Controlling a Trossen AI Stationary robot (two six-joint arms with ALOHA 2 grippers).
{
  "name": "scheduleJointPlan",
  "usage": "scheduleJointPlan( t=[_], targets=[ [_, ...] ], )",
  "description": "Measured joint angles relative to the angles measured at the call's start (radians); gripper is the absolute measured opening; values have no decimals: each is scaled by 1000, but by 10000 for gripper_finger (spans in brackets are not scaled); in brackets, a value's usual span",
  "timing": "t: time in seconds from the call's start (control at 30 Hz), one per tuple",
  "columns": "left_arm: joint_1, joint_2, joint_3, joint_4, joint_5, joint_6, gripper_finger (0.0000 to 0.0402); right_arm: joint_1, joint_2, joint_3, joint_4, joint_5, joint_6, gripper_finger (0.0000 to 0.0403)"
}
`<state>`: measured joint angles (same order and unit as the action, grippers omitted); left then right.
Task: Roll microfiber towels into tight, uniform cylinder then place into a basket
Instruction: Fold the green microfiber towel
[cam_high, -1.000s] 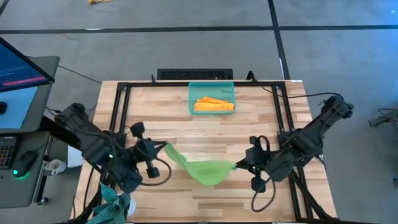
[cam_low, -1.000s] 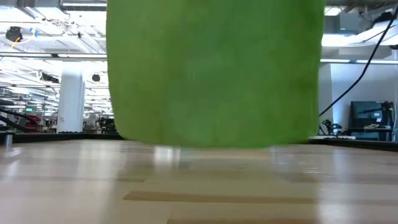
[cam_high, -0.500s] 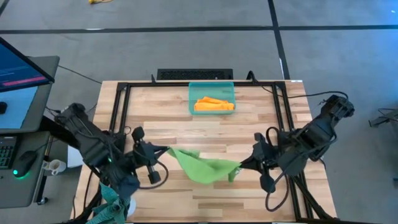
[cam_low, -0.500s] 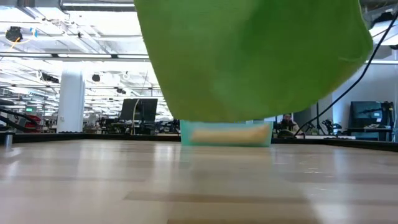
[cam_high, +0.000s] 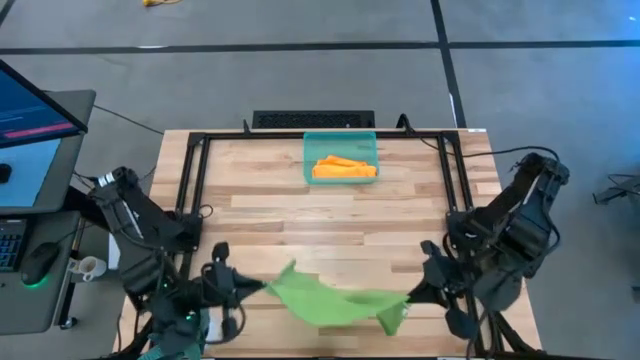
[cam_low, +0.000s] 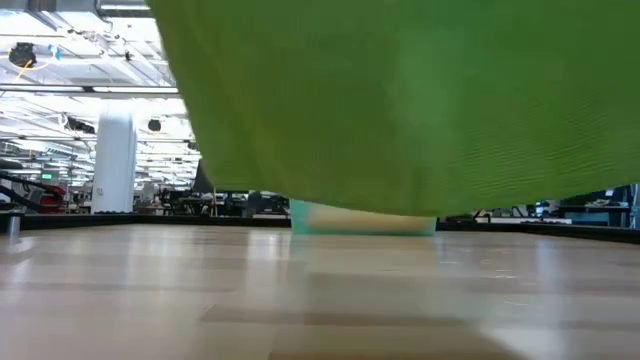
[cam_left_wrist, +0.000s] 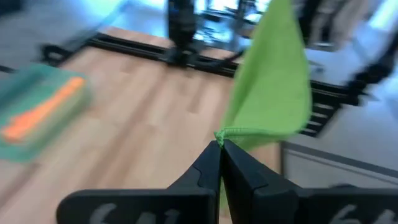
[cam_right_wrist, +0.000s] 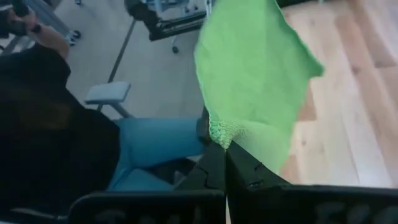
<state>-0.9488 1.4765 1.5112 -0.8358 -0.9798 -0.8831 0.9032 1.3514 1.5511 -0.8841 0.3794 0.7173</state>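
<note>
The lime green towel hangs stretched between the two grippers, above the near edge of the table. The left gripper is closed tight on one corner, and the right gripper is closed on the opposite corner, so the cloth spreads flat, probably so it can be laid down for rolling. The middle sags a little between them. Well beyond both grippers, at the far side, the teal basket already holds the orange towel, which looks rolled, though I cannot be sure.
</note>
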Motion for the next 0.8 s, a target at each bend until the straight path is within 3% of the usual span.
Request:
scheduleJointPlan(
  t=[0.3, 0.53, 0.7, 0.8],
  targets=[
    [-60, 84, 0, 90, 3, -79, 0, 48, 114, -3, 0, -13, 68, 10],
    [-61, 102, 0, 205, 13, 4, 0, 48, 170, 19, 2, -15, 70, 10],
    [-54, 101, 14, 159, -25, 66, 0, 37, 174, 38, -3, -8, 13, 8],
    [-26, 102, 14, 19, -73, 65, 0, 10, 175, 38, -116, 34, -7, 8]
  ],
)
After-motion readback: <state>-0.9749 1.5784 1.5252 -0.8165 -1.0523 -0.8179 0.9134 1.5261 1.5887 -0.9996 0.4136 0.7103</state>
